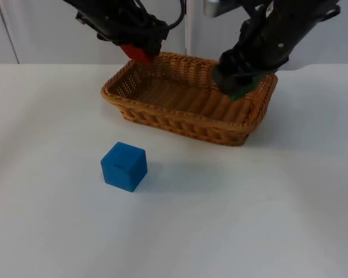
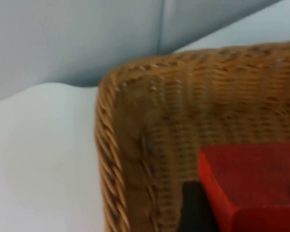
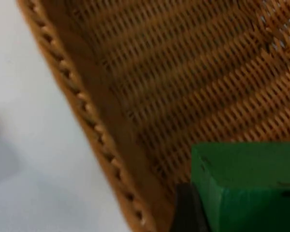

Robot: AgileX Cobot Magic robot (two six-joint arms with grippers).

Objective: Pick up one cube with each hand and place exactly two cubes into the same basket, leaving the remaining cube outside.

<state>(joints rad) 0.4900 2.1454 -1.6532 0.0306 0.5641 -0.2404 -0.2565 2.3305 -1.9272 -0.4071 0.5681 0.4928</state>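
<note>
A woven wicker basket [image 1: 133, 107] stands at the back middle of the table. My left gripper [image 1: 140, 52] is shut on a red cube [image 1: 138, 54] above the basket's far left corner. The left wrist view shows that red cube [image 2: 253, 183] over the basket's corner [image 2: 108, 140]. Over the basket's right end, my right gripper [image 1: 239, 87] is shut on a green cube [image 1: 241, 91]. The green cube [image 3: 249, 186] hangs above the basket's woven floor [image 3: 174, 82] in the right wrist view. A blue cube [image 1: 123, 166] sits on the table in front of the basket, apart from both grippers.
The white table [image 1: 249, 220] stretches open in front of and on both sides of the basket. The grey partition wall [image 1: 35, 29] rises right behind the basket.
</note>
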